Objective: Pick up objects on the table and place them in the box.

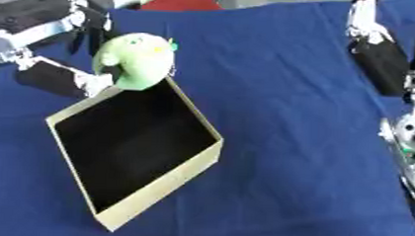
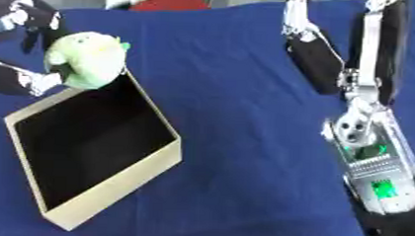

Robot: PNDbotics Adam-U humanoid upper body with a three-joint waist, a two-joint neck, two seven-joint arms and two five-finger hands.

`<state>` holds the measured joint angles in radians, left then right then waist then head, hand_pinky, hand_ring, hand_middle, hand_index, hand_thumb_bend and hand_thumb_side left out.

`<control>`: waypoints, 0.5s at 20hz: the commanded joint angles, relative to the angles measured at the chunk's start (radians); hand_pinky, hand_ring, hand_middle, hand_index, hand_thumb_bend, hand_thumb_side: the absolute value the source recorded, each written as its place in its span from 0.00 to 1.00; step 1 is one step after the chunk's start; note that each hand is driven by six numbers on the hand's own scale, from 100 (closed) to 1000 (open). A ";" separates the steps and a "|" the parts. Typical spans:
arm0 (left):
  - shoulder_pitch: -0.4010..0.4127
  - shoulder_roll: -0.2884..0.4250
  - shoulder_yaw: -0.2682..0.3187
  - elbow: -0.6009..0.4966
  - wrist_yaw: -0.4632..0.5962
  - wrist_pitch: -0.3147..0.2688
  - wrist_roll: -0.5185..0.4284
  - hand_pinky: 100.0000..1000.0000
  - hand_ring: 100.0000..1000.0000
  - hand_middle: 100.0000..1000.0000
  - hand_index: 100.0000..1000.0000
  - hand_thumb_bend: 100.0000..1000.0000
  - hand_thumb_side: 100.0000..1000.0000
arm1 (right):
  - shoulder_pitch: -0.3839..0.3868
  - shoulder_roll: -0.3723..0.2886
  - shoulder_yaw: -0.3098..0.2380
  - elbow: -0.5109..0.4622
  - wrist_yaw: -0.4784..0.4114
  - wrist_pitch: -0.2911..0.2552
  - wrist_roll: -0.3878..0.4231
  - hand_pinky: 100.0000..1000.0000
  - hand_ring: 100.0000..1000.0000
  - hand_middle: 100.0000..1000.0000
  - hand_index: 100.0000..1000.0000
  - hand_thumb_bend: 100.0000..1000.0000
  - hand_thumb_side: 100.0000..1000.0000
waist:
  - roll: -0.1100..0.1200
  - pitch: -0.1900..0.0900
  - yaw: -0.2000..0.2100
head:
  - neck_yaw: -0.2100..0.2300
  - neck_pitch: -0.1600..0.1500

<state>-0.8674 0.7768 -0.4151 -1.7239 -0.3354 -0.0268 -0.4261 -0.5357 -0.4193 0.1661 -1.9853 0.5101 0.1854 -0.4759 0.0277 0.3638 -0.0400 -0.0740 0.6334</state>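
A pale green round plush toy [image 1: 135, 59] with a small orange spot hangs over the far corner of the box [image 1: 156, 187]. The box is cream cardboard with a dark empty inside, lying askew on the blue cloth. My left hand [image 1: 70, 78] comes in from the upper left; its black fingers are curled round the toy from behind and below. My right hand [image 2: 313, 52] hovers at the upper right over the cloth, fingers spread open and pointing up, holding nothing.
A blue cloth [image 1: 288, 142] covers the whole table. My right forearm [image 2: 374, 165], silver with a green-lit panel, runs down the right side. Something red [image 1: 180, 1] and a white shape lie beyond the table's far edge.
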 commanded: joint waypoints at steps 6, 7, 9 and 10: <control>0.043 0.016 0.008 -0.013 0.036 0.030 -0.026 0.24 0.40 0.42 0.60 0.00 0.28 | -0.006 -0.005 -0.010 -0.015 0.001 0.000 -0.005 0.93 0.73 0.71 0.87 0.00 0.50 | -0.009 -0.024 -0.001 | -0.004 0.011; 0.045 0.009 0.004 -0.013 0.036 0.030 -0.030 0.24 0.40 0.42 0.60 0.00 0.27 | -0.006 -0.005 -0.010 -0.015 0.001 0.000 -0.005 0.93 0.73 0.71 0.87 0.00 0.50 | -0.010 -0.024 -0.001 | -0.004 0.012; 0.044 -0.005 -0.003 -0.013 0.024 0.028 -0.037 0.24 0.40 0.42 0.60 0.00 0.27 | -0.005 -0.004 -0.010 -0.015 0.000 0.000 -0.005 0.93 0.73 0.71 0.87 0.00 0.50 | -0.012 -0.023 -0.001 | -0.004 0.014; 0.043 -0.011 -0.007 -0.011 0.017 0.026 -0.041 0.24 0.40 0.42 0.60 0.00 0.27 | -0.004 -0.003 -0.010 -0.015 -0.001 0.000 -0.006 0.93 0.73 0.71 0.87 0.00 0.50 | -0.012 -0.024 -0.001 | -0.004 0.014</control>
<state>-0.8105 0.7565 -0.4268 -1.7249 -0.3109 0.0006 -0.4614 -0.5350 -0.4171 0.1661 -1.9853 0.5098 0.1854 -0.4768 0.0163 0.3638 -0.0408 -0.0743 0.6412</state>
